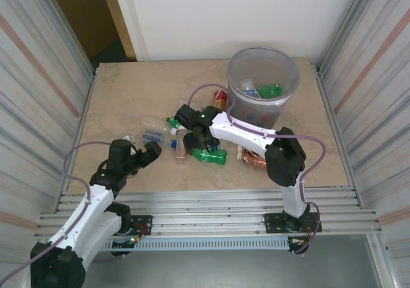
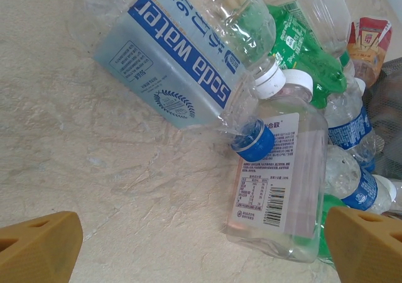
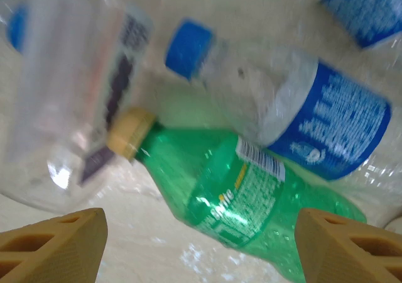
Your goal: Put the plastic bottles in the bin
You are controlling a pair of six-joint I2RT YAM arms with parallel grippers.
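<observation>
Right gripper (image 3: 201, 242): jaws wide, straddling the green bottle (image 3: 239, 195), gripping nothing. Left gripper (image 2: 204, 242): fully spread, empty.

Hazard: on closing, the round bottle may roll or squirt out, because its neighbours crowd it.

Count: one bin (image 1: 289, 86) at 1 o'clock; roughly eight loose bottles (image 1: 154, 134) mid-table; at least two binned bottles (image 1: 269, 91).

Robot test cell, lab-type, not a home. Ribbed metal panels (image 1: 38, 89) wall in both sides of my table (image 1: 128, 96), which has a marble-look top. Slotted aluminium rails (image 1: 211, 205) run along the near edge, with my arm bases (image 1: 291, 224) bolted there. Plain white wall (image 1: 224, 19) behind.
</observation>
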